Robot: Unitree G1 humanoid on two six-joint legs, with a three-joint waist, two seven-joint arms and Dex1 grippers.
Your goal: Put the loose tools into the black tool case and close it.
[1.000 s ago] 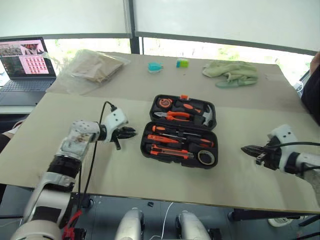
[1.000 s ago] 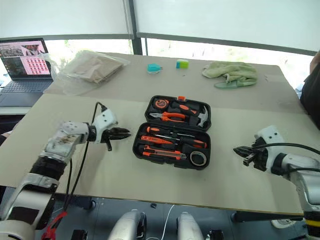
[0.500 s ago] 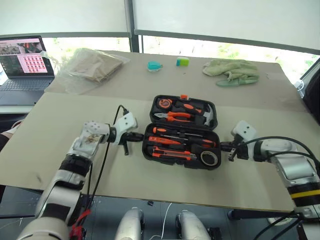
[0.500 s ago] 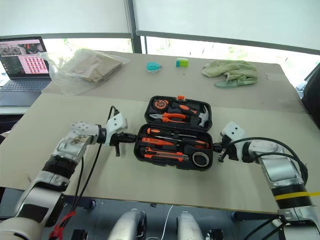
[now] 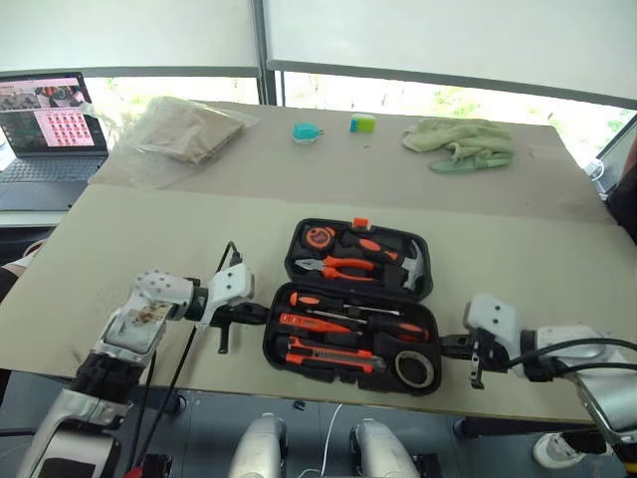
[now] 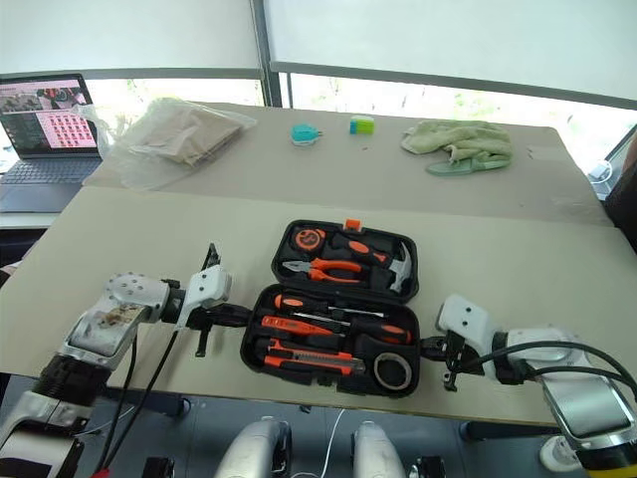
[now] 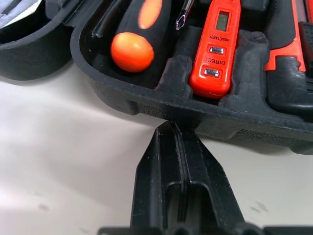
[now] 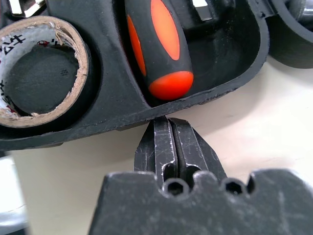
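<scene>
Both claws are closed on nothing, tips set against opposite ends of the black tool case [image 5: 350,307]. Left claw [image 5: 257,312] has its fingers pressed together and touches the near half's left wall; the left wrist view shows the tips at the foot of that wall, where it meets the counter [image 5: 149,229]. Right claw [image 5: 450,344] is likewise shut, tips at the lower edge of the right end wall, just beside the tape roll [image 5: 410,367].

Case lies open near the counter's front edge. Near half holds the screwdrivers [image 5: 343,304], the utility knife [image 5: 323,354] and the tape roll in their slots; far half carries pliers [image 5: 333,266], hammer [image 5: 408,264] and tape measure [image 5: 318,238]. No loose tools are seen on the counter, so closing appears to be the remaining step.

Risks, as judged:
- Case sits close to the front edge; any further pull toward the robot could tip it off.
- Tips bear low on rounded walls; unequal pressure may twist the case or let a claw slip under it.
- Whether every tool is fully seated cannot be told; a proud handle would block the lid and the orange latch [image 5: 360,222].
</scene>
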